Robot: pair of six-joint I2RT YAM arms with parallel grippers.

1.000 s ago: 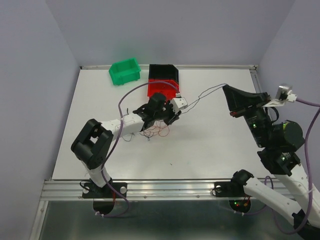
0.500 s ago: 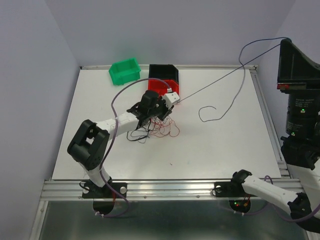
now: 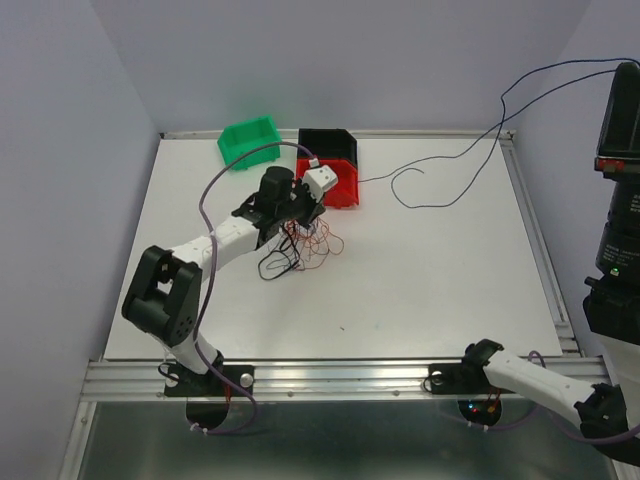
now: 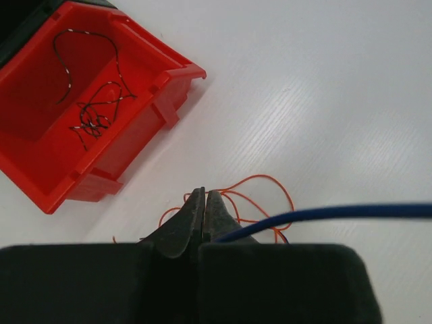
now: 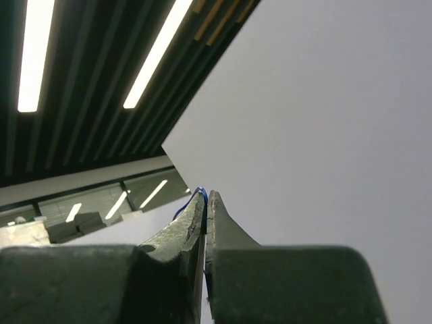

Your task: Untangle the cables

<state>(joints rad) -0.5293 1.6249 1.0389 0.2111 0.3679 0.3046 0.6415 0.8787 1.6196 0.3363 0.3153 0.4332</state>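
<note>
Right gripper (image 5: 207,196), upper right, pinched the thin dark blue cable (image 4: 337,212); left gripper (image 4: 205,197) stood closed at the red-and-black cable tangle (image 3: 305,245), centre-left on the white tabletop (image 3: 430,290); a hard pull risked cinching knots or dragging the tangle.

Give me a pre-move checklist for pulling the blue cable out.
1. Right fingers shut on blue cable: ok, blue shows at the tips.
2. Left fingers shut: ok; pinching a wire: cannot tell.
3. Blue cable clear of tangle: cannot tell, it runs in beside the left fingers.
4. Slack in blue cable: ok, a loop lies on the table.
5. Red bin clear of the tangle: ok.
</note>
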